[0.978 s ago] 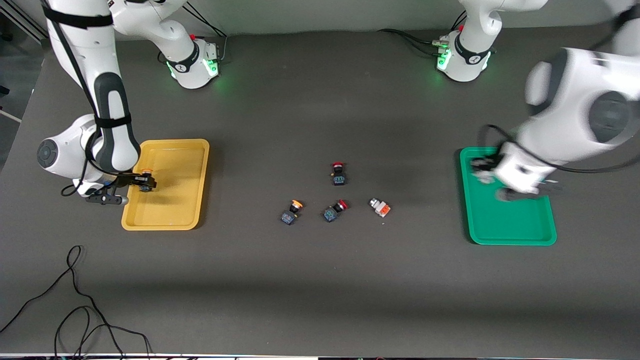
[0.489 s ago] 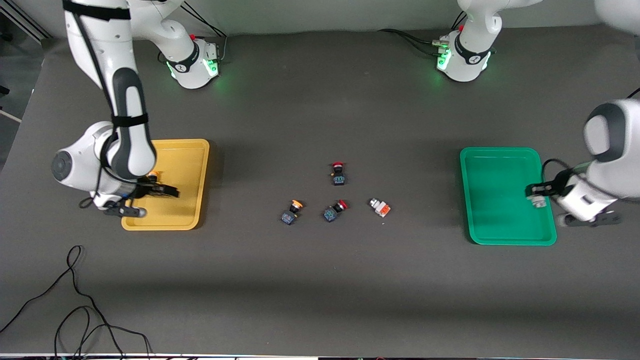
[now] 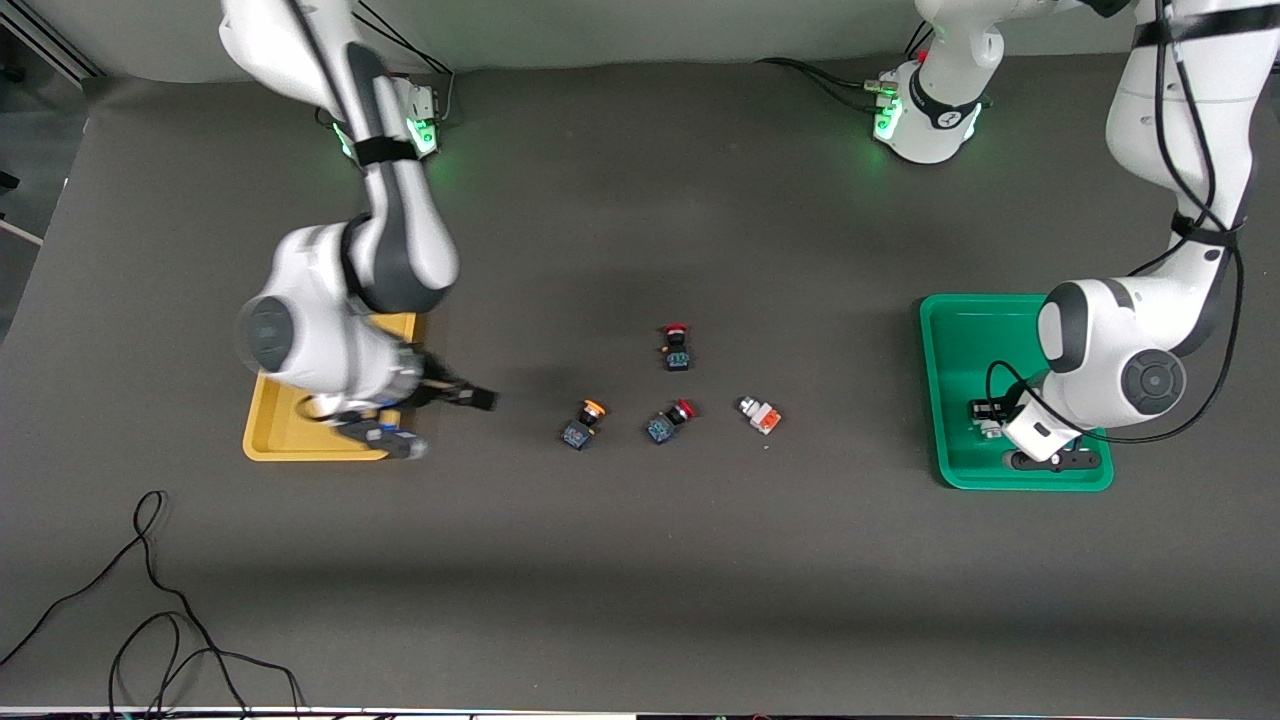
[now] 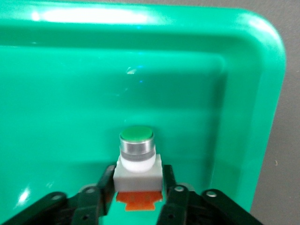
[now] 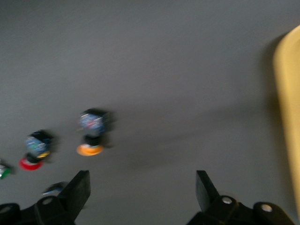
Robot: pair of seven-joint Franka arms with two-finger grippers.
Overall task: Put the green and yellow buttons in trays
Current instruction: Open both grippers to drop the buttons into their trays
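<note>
My left gripper [image 3: 985, 418] is low inside the green tray [image 3: 960, 330], opening to let go of a white-bodied green-tipped button [image 4: 137, 157]; its fingers [image 4: 105, 180] are at both sides of the white body. My right gripper [image 3: 476, 398] is open and empty over the bare table, between the yellow tray [image 3: 262, 440] and the loose buttons. A yellow-capped button [image 3: 583, 423] and a white-and-orange button [image 3: 759, 414] lie mid-table. The right wrist view shows the yellow-capped button [image 5: 92, 131] ahead of the open gripper [image 5: 143, 187]. My right arm covers most of the yellow tray, so its contents are hidden.
Two red-capped switches [image 3: 677, 346] [image 3: 668, 421] lie among the loose buttons. A black cable [image 3: 150, 600] loops near the table's front edge at the right arm's end. The yellow tray's rim [image 5: 290, 103] shows in the right wrist view.
My right gripper let go of a yellow-capped button in the yellow tray and moved off it toward the middle. My left gripper carried the green button over the green tray.
</note>
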